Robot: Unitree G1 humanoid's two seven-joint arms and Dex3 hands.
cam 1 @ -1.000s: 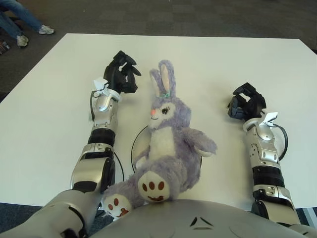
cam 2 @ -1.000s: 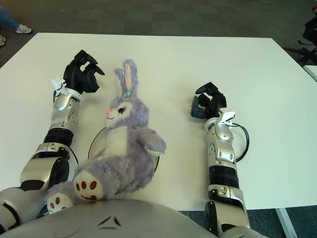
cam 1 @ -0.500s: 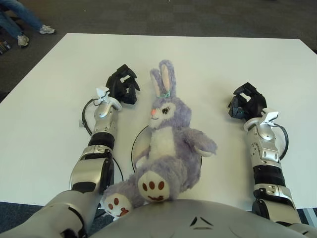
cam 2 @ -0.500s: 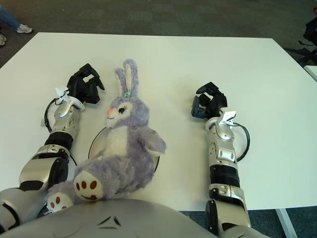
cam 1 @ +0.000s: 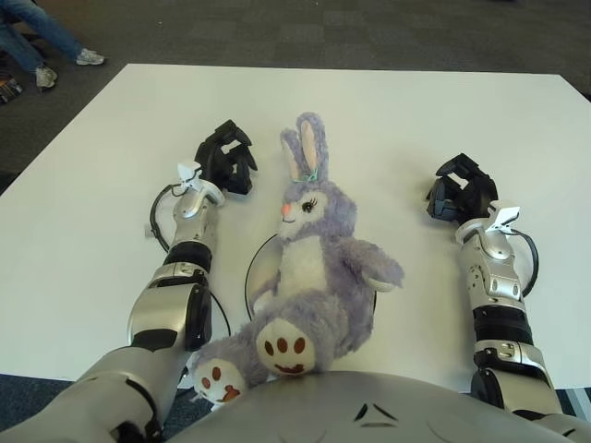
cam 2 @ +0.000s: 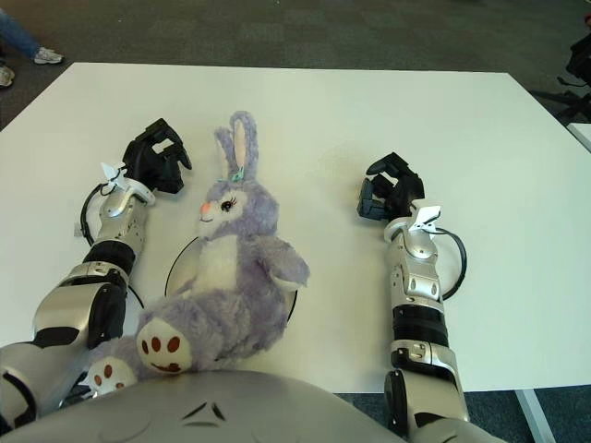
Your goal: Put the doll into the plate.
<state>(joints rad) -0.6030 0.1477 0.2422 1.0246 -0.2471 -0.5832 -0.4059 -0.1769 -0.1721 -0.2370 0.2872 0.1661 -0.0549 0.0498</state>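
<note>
We note the doll (cam 1: 314,268), a purple plush rabbit with a white belly and pink-lined ears, sitting on the plate (cam 1: 259,275) at the near middle of the white table (cam 1: 388,120); its body covers most of the plate, so only the dark rim and a sliver of the left side show. Its ears point to the far edge, its feet hang toward us over the near table edge. Our left hand (cam 1: 224,158) hovers just above the table just left of the doll's ears, fingers curled, holding nothing, apart from the plush. Our right hand (cam 1: 459,189) lies well to the right of the doll, fingers likewise curled on nothing. Beyond the far left table corner we see a person's legs and shoes (cam 1: 42,41) on the dark carpet (cam 1: 323,32)
</note>
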